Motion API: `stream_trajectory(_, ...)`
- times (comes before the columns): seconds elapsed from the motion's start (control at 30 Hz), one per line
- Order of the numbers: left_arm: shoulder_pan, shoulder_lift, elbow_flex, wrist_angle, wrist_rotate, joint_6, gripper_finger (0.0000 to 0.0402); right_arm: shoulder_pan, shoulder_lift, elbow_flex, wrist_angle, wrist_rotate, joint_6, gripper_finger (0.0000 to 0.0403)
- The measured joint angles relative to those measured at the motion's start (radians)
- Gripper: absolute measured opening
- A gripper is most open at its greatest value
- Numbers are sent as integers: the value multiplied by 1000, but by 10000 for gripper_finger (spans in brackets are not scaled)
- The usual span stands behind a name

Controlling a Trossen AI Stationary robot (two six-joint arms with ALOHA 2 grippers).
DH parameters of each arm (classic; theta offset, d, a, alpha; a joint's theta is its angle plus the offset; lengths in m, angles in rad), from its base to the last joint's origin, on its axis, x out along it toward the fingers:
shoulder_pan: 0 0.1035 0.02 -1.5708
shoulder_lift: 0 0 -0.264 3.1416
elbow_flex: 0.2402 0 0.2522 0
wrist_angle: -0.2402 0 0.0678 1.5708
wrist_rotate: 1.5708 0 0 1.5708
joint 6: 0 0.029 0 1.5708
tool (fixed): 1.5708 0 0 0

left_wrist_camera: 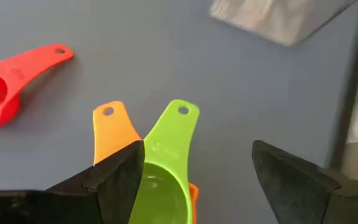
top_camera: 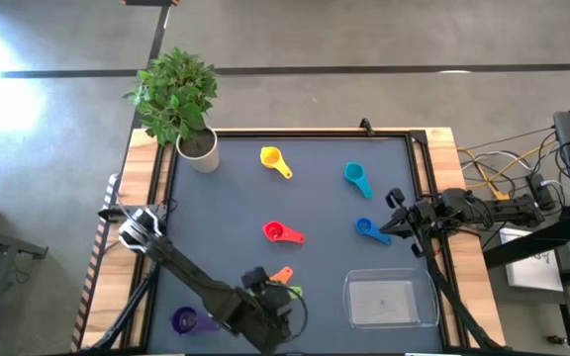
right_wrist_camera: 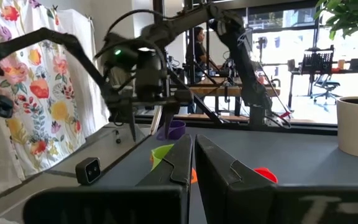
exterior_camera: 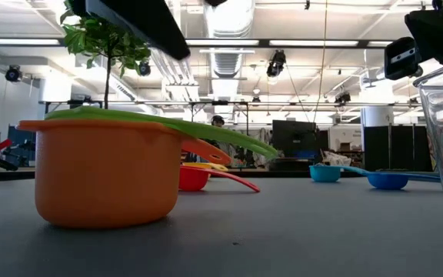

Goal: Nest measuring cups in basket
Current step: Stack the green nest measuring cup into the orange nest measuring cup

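1. I have the left gripper (top_camera: 270,297) at the near edge of the dark table (top_camera: 315,213), hanging just over the small green plastic measuring cup (left_wrist_camera: 163,180). In the left wrist view its two dark fingers (left_wrist_camera: 114,180) stand wide apart with nothing between them, one on each side of that cup.
2. The green cup sits inside the orange plastic measuring cup (exterior_camera: 102,173); their handles fan out side by side (the low view shows the green rim resting on top of the orange bowl).
3. The right gripper (top_camera: 401,220) waits at the table's right edge, just beside the small blue measuring cup (top_camera: 367,228). In the right wrist view its fingers (right_wrist_camera: 173,162) are pressed nearly together, holding nothing.
4. The shallow clear plastic rectangular basket (top_camera: 391,300) lies at the near right of the table, and I see no cup inside it.
5. The red measuring cup (top_camera: 281,233) lies mid-table, just beyond the green and orange pair.
6. The teal cup (top_camera: 356,178) and the yellow cup (top_camera: 274,161) lie farther back, well apart from each other.
7. The purple cup (top_camera: 185,319) sits at the near left, beside the left arm.
8. A leafy plant in a white pot (top_camera: 198,148) stands at the far left corner.
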Motion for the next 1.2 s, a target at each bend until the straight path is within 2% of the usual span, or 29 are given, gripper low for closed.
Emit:
stream_trajectory(0.13,34,-91,-126,47,29,-56,278,0,0,0,0,0,0,9)
stream_trajectory(0.2,58,-108,-158,50,84,-75,285,0,0,0,-1,0,0,9)
stream_trajectory(0.33,108,-99,-172,61,242,-35,314,0,0,0,-1,0,0,9)
stream_trajectory(0.43,135,-71,-163,61,294,6,343,0,0,0,0,0,0,9)
stream_trajectory(0.73,173,-64,-133,45,303,97,396,0,0,0,0,0,0,9)
stream_trajectory(1.1,197,-63,-150,-21,304,128,400,0,0,0,0,0,0,9)
stream_trajectory(1.2,209,-63,-159,-11,340,135,400,0,0,0,0,0,0,9)
